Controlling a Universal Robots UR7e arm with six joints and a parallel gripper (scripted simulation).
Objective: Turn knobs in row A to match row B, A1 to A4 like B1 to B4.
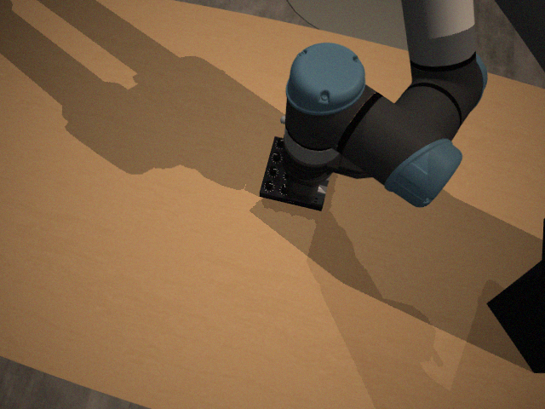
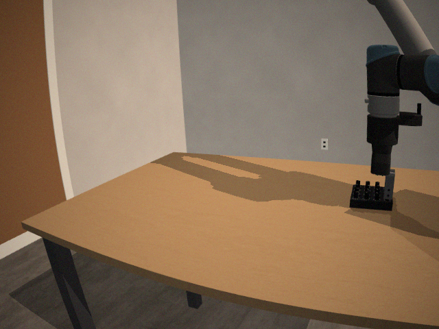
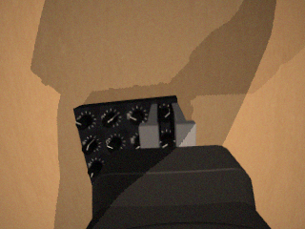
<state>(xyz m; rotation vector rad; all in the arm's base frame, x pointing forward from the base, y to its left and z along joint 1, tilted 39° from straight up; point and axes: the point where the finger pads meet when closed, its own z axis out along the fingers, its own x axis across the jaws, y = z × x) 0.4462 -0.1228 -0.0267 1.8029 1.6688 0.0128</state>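
The black knob box (image 1: 269, 187) (image 2: 368, 204) (image 3: 125, 129) stands on its feet on the wooden table (image 1: 153, 273). Its knobs carry white lines and rings of marks. My gripper (image 3: 165, 114) (image 2: 388, 186) points straight down over the box's far right corner in the wrist view. Its two grey fingers stand close on either side of the corner knob (image 3: 165, 113) and are shut on it. A second knob (image 3: 167, 136) of the same column shows between the fingers, nearer the camera. The arm hides most of the box in the top view. I cannot read the printed names.
The arm's wrist and elbow (image 1: 396, 132) hang over the box. A dark block (image 1: 524, 308) lies at the table's right edge. The box stands near the table's far right part (image 2: 407, 177).
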